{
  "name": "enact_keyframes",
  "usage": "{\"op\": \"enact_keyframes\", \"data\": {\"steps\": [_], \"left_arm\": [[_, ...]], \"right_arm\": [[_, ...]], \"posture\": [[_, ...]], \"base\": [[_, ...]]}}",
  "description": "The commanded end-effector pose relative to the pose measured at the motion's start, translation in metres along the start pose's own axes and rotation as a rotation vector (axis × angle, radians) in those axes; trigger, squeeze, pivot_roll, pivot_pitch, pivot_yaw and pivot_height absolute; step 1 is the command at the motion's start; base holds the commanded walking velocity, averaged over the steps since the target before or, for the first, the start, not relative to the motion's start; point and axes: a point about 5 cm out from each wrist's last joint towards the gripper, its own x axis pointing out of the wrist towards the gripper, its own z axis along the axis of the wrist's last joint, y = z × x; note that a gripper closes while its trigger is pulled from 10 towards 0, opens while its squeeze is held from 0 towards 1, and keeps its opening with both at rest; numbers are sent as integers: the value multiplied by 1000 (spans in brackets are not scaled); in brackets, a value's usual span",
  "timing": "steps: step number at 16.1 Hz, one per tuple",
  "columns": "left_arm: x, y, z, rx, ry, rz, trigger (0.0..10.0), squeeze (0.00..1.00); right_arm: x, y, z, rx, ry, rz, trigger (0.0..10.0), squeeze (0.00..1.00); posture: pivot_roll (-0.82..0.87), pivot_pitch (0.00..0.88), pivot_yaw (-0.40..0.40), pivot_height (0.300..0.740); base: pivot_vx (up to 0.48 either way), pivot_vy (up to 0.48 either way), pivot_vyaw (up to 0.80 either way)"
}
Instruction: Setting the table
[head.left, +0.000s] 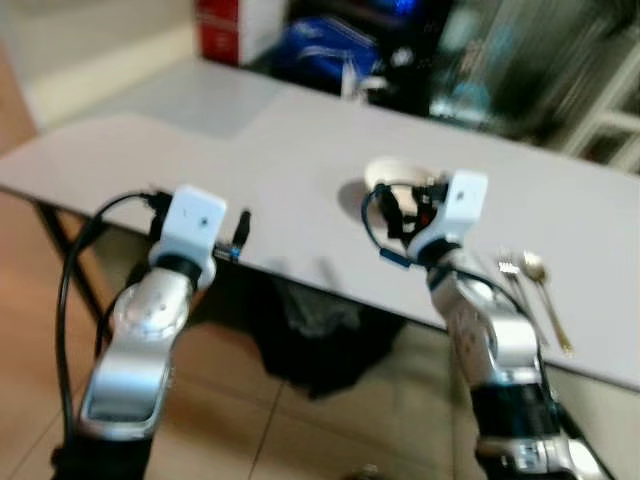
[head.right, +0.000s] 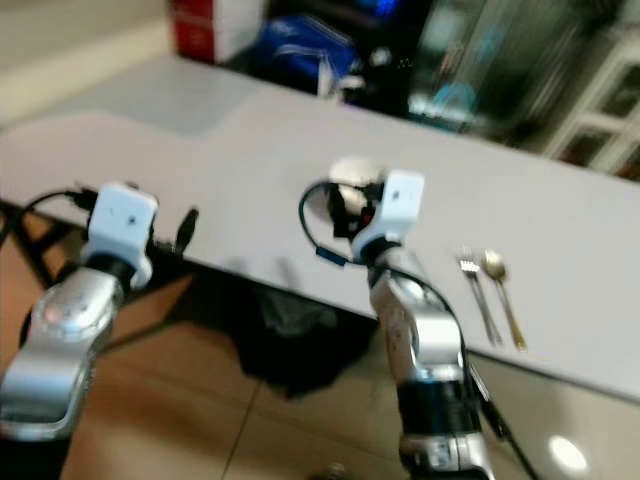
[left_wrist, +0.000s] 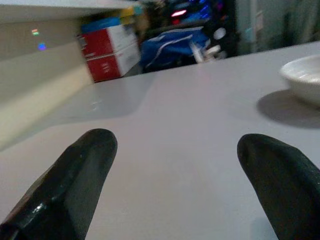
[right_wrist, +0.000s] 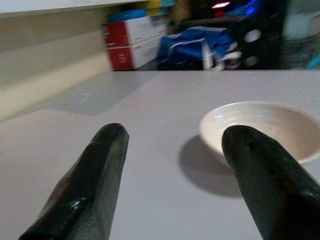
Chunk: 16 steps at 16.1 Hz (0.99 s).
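A white bowl (head.left: 392, 172) sits on the grey table (head.left: 250, 140), a little in from its near edge. My right gripper (right_wrist: 175, 135) is open just short of the bowl (right_wrist: 265, 127), low over the tabletop, with nothing between its fingers. Its right finger (right_wrist: 260, 170) lines up with the bowl's near rim. A fork (head.left: 511, 278) and a spoon (head.left: 546, 295) lie side by side near the table edge, to the right of my right arm. My left gripper (left_wrist: 175, 145) is open and empty at the table's near edge, left of the bowl (left_wrist: 305, 80).
A red and white box (head.left: 225, 25) and a blue bag (head.left: 325, 50) stand beyond the table's far side. A dark bag (head.left: 310, 340) lies on the tiled floor under the table. A white shelf frame (head.left: 612, 125) stands at the far right.
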Motion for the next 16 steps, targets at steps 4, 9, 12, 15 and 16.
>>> {"op": "enact_keyframes", "data": {"steps": [4, 9, 12, 15, 16], "left_arm": [[2, 4, 6, 33, -23, 29, 10000, 1000], [4, 6, 8, 24, -26, 41, 10000, 0], [8, 4, 8, 39, -18, 25, 10000, 0], [8, 8, 10, 42, -20, 24, 10000, 0], [7, 10, 9, 43, -16, 24, 10000, 0]], "right_arm": [[1, -2, 2, 10, -1, -13, 10000, 1000], [0, -1, -2, 55, 6, -15, 10000, 1000], [-2, -5, -4, 77, 5, -44, 10000, 1000], [-3, -4, -7, 93, 3, -55, 10000, 1000], [-3, -1, -8, 95, 4, -48, 10000, 1000]], "posture": [[52, 0, -118, 740], [61, 0, -106, 740], [63, 0, -85, 740], [79, 0, -64, 740], [85, 0, -56, 740]], "base": [[0, 480, -800], [0, 480, -800], [0, 480, -788], [0, 480, -788], [0, 480, -788]]}}
